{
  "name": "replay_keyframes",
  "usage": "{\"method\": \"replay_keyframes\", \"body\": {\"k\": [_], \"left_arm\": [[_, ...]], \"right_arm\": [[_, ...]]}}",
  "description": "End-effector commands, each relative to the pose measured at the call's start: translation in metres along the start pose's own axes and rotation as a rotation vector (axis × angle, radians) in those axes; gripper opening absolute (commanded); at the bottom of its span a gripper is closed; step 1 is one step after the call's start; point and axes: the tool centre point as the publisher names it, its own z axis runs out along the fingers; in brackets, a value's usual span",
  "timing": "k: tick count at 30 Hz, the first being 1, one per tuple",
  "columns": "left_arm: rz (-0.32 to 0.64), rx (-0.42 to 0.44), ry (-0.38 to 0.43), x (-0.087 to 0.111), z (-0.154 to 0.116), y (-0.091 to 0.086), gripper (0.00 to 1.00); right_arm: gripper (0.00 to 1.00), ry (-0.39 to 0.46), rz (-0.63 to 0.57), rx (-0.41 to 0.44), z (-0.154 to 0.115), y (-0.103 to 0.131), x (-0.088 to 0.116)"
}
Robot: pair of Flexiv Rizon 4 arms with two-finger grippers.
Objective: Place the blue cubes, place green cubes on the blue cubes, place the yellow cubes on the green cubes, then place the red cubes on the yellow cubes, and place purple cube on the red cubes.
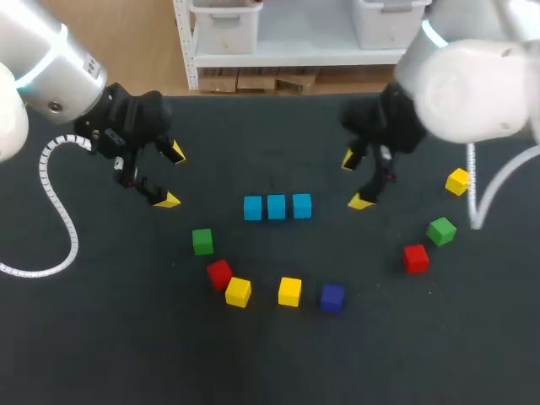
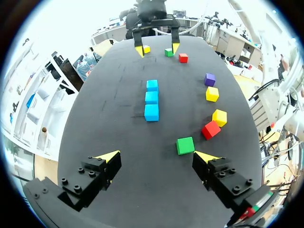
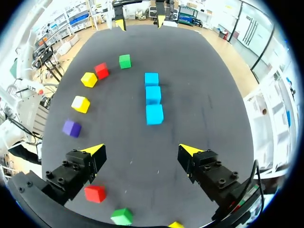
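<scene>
Cubes of several colours lie scattered on a dark table (image 1: pixel 101 337) around a row of three blue cubes (image 1: pixel 277 207), set side by side at the middle. We judge the blue layer laid, so green comes next. Just left of the row's left end, a little off its line, lies one green cube (image 1: pixel 202 241); our left gripper (image 1: pixel 170 175) is the natural one for it. It should come straight down with a finger on each of two opposite faces, keeping clear of the red cube (image 1: pixel 219 273) close by, then set the green squarely on the blue and let go only once it rests flat, so the row is not nudged apart. Well to the right of the row, the second green cube (image 1: pixel 440 230) lies just beside a second red cube (image 1: pixel 414 258); our right gripper (image 1: pixel 354 180) should close across the faces that do not look toward that red.

Left of the row, the left gripper hangs above the table with its yellow tips wide apart, holding and touching nothing. Right of the row, near its right end, the right gripper likewise stands wide open and empty.
</scene>
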Motion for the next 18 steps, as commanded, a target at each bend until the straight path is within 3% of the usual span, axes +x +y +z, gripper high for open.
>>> {"method": "replay_keyframes", "body": {"k": [1,18], "left_arm": [[0.004,-0.002,-0.004,0.001,0.0,-0.001,1.0],[0.004,-0.002,-0.004,0.001,0.0,-0.001,1.0]], "right_arm": [[1.0,-0.051,0.014,0.049,-0.027,0.019,0.02],[1.0,-0.107,0.041,-0.001,-0.065,0.041,0.055]]}}
